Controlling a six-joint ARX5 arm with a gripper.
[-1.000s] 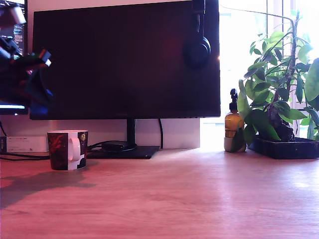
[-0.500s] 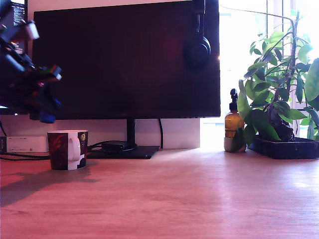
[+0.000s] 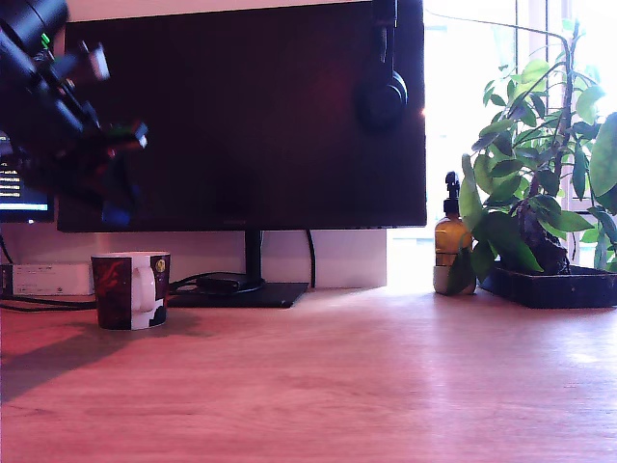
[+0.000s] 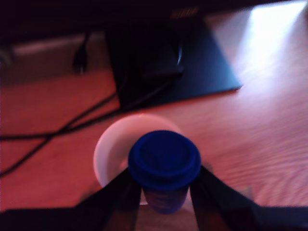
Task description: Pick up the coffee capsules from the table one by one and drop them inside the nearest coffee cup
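The arm and its gripper (image 3: 114, 198) are smeared by motion blur at the exterior view's left and cut off by that edge, so the jaws' stance cannot be read there, and the blue capsule (image 3: 118, 214) is seen only as a dim blue smudge. In the wrist view the whole picture is soft: part of the cup (image 4: 111, 153) opening is covered by the capsule (image 4: 164, 159), the cup's print is not seen, and the fingers (image 4: 118, 199) are cut off by the picture's edge. The plant (image 3: 540, 183) and a second screen (image 3: 19, 188) are cropped by the exterior view's right and left edges.
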